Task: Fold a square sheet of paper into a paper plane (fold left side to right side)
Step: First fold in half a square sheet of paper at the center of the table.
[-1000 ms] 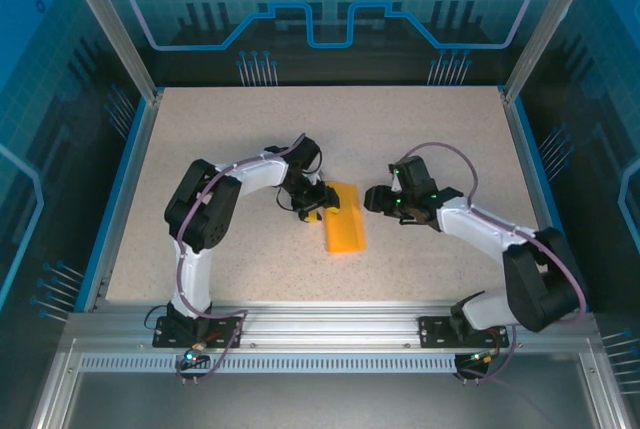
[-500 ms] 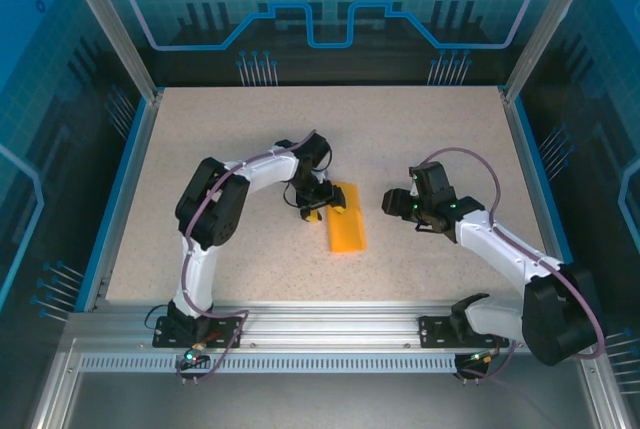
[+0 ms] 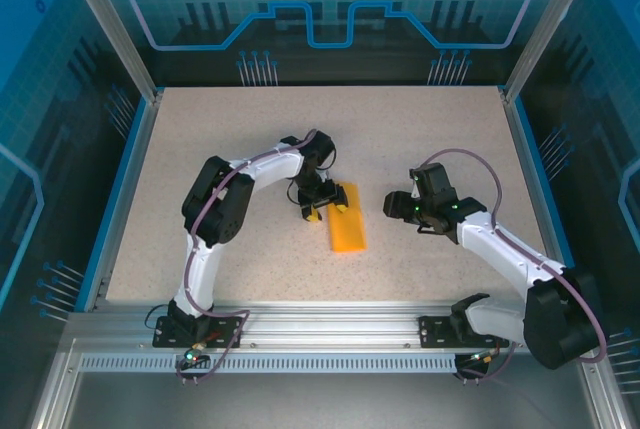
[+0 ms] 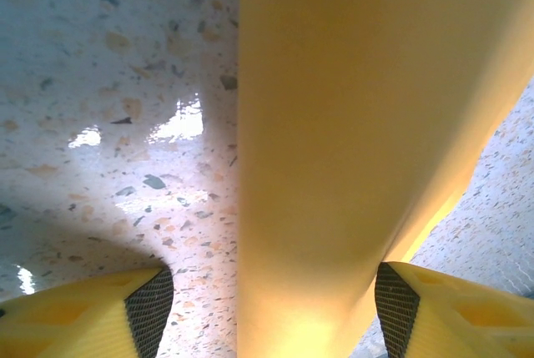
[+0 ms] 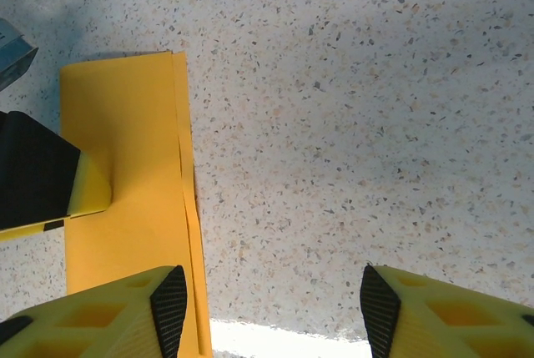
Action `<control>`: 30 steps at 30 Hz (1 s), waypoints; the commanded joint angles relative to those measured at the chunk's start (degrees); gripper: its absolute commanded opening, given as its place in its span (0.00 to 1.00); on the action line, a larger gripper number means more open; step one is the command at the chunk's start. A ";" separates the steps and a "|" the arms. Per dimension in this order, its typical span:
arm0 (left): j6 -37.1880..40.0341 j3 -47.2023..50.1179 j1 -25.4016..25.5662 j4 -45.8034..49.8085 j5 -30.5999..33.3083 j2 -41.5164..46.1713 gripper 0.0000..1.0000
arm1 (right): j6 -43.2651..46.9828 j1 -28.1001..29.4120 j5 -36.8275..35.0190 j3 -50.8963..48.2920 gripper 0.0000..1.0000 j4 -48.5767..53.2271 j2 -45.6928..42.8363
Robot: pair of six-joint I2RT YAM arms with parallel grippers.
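The square sheet of paper [image 3: 347, 219] lies flat near the table's middle, folded into a narrow orange rectangle. In the right wrist view, the paper [image 5: 133, 141] has two layer edges slightly offset along its right side. My left gripper [image 3: 319, 205] is low over the paper's far left corner. Its jaws are open, with the paper [image 4: 350, 124] running between the fingers [image 4: 150, 312] and nothing pinched. My right gripper [image 3: 399, 205] is open to the right of the sheet. Its fingers [image 5: 167, 308] are clear of the paper's right edge, with bare table between the pads.
The speckled tabletop [image 3: 250, 139] is bounded by blue rails and a metal frame, with the arm bases at the near edge. The left gripper's finger [image 5: 83, 187] rests on the paper in the right wrist view.
My left gripper has opened wider and shifted slightly along the paper's left edge. My right arm drew back to the right, away from the sheet, then stopped.
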State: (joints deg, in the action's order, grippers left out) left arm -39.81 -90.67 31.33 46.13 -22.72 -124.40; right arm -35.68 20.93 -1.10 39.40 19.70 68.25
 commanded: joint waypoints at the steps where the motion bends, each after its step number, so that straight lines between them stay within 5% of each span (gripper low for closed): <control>1: -0.40 1.13 4.41 -10.35 -2.78 -7.51 0.70 | 0.96 -0.63 -0.23 -0.41 0.60 1.22 -0.92; 30: 1.82 -3.97 6.20 -6.22 -0.83 -10.86 0.72 | 1.23 -0.70 0.64 -0.29 0.61 1.63 -1.45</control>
State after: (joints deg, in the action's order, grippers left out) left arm -38.94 -96.27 33.08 51.83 -19.20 -127.33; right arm -35.27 20.95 -1.08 39.40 20.12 68.03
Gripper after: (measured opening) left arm 0.720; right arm 0.605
